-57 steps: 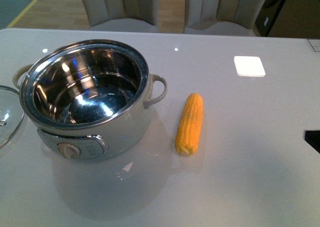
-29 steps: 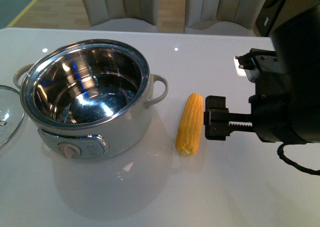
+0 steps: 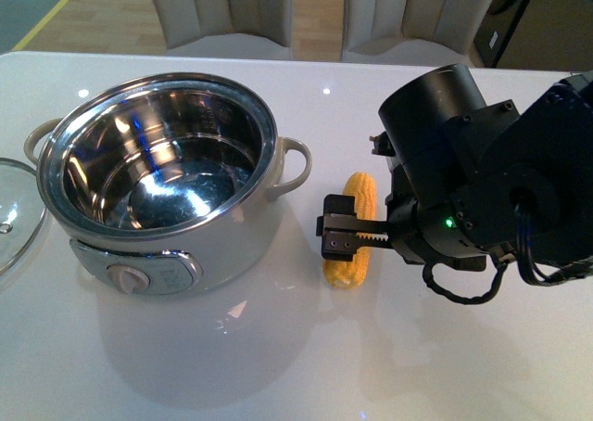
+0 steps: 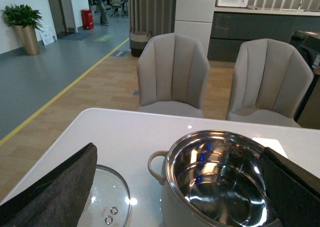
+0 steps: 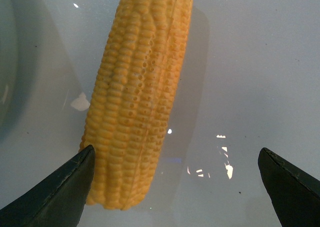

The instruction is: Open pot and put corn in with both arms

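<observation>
The right gripper (image 3: 341,236) hangs low over the corn (image 3: 359,197), jaws spread wide and holding nothing. In the right wrist view one fingertip (image 5: 65,187) sits close beside the cob's near half and the other is well apart from it. The cob is thus off-centre in the gap, so I judge a small sideways shift is needed before closing. The corn lies flat on the table (image 3: 482,365), lengthwise from near to far, just right of the pot (image 3: 236,240), which suits a pinch across its width. The pot stands open with its steel bowl empty. The glass lid (image 3: 11,219) lies flat to its left, clear of the drop path. The left gripper (image 4: 170,202), likewise spread and empty, looks out across the room, with pot and lid low in its view
</observation>
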You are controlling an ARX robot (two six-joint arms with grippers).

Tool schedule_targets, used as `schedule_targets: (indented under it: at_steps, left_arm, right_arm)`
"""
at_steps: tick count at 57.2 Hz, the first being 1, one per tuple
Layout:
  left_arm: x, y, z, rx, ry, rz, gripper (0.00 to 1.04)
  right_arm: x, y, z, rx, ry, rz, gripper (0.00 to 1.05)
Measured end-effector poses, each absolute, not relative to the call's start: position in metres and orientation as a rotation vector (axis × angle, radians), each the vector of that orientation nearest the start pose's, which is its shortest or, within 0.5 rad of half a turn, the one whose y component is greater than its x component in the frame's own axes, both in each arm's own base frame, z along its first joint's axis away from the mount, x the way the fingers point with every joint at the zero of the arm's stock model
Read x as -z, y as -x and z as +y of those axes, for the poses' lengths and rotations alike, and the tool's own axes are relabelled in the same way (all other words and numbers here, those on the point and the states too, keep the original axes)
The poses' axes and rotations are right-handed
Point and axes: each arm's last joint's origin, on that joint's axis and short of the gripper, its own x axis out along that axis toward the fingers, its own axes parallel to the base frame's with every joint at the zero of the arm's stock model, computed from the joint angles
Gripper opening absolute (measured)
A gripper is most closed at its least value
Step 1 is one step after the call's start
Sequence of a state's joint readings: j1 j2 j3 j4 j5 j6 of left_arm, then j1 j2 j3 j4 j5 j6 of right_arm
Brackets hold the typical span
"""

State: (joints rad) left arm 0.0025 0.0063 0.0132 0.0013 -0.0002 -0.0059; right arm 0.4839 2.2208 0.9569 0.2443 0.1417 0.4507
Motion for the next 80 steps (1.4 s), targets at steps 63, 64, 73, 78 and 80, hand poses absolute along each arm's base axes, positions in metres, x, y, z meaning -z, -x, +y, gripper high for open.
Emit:
schedule_targets:
  at_steps: [63,64,73,78,80]
  left_arm:
    - [-0.168,-0.097,0.000,-0.003,0.006,-0.008,0.98]
    - [-0.168,-0.097,0.000,-0.003,0.006,-0.008,0.98]
    - [-0.168,-0.097,0.000,-0.003,0.006,-0.008,0.98]
    - [-0.168,-0.097,0.000,-0.003,0.006,-0.008,0.98]
    - [-0.168,-0.097,0.000,-0.003,0.006,-0.009,0.98]
  right_arm:
    - [0.010,-0.336,0.177,-0.093,-0.077,1.038,0.35]
    - [0.010,-0.335,0.176,-0.097,-0.079,1.038,0.34]
    - [0.008,-0.326,0.169,-0.112,-0.096,1.051,0.30]
    - [0.004,-0.321,0.160,-0.118,-0.119,1.055,0.29]
    - [0.001,-0.320,0.156,-0.118,-0.133,1.051,0.28]
